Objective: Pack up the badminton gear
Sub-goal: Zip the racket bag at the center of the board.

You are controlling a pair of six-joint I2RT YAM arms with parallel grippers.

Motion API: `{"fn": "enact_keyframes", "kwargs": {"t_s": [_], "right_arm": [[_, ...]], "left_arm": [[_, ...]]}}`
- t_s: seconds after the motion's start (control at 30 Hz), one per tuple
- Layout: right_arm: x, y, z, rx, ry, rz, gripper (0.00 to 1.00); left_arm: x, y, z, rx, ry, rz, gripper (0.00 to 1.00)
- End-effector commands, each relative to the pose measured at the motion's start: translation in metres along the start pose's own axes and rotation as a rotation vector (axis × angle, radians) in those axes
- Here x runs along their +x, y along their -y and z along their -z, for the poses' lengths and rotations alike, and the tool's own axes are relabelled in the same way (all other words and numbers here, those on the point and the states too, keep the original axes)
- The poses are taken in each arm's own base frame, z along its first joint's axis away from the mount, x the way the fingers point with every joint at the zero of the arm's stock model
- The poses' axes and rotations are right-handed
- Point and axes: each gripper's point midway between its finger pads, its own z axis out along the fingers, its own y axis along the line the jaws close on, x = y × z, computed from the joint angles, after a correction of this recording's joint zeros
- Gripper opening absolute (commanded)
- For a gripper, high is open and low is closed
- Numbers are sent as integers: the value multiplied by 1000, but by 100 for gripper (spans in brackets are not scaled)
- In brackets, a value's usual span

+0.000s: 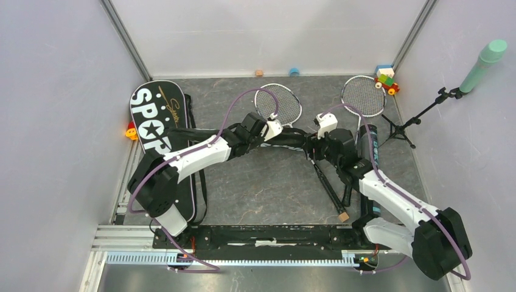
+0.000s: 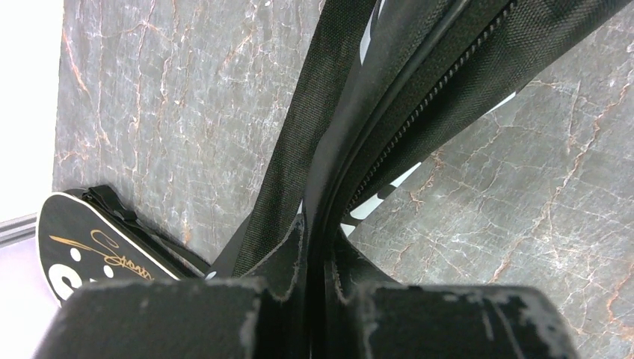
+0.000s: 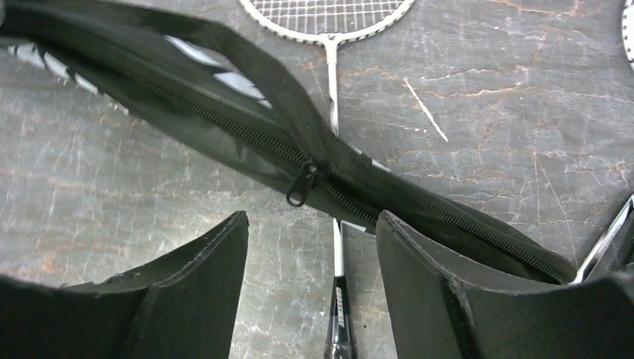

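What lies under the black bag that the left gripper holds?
A racket on the table: its head and grip show either side of the bag; the shaft's middle is covered. The bag's inside is hidden.

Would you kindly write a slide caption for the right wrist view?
Right tool open just short of the zipper pull on a lifted black bag, racket lying beneath.

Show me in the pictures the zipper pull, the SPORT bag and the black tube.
zipper pull [image 3: 302,184], right wrist view, on its hanging tab.
SPORT bag [image 1: 148,112], top external view, on the white lettering.
black tube [image 1: 369,139], top external view, on its upper end.
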Motion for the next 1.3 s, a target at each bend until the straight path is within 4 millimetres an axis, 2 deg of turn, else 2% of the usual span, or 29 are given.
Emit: {"fn": "enact_keyframes", "kwargs": {"t_s": [0.0,0.13,0.23,0.4,0.5,0.57,0.7,0.73,0.87,1.07,1.27], "right_arm": [[-26,10,-10,92,124,-112,66],[-29,5,-18,79,172,-184,57],[-26,1,-24,79,148,-183,51],[-19,4,-26,149,101,-148,49],[-14,9,-26,192,73,-124,44],[-12,11,-28,201,72,-122,35],[-11,12,-28,206,69,-116,3],[-11,9,-29,190,67,-115,0],[-19,-23,-31,12,87,-106,0],[-44,-117,-33,-400,142,-19,0],[-69,-150,-35,-534,218,5,0]], "left_arm": [[-35,-14,8,-62,102,116,2],[-35,-9,9,-53,103,112,2],[-36,-8,11,-50,105,116,2],[-36,-9,11,-58,100,120,2],[-39,-9,13,-50,108,124,2],[-40,-9,15,-46,114,124,2],[-39,-9,15,-47,110,120,2],[-40,-10,16,-53,111,123,2],[-44,-11,16,-49,118,140,2],[-51,-1,16,4,121,150,2],[-56,5,16,36,131,162,2]]}}
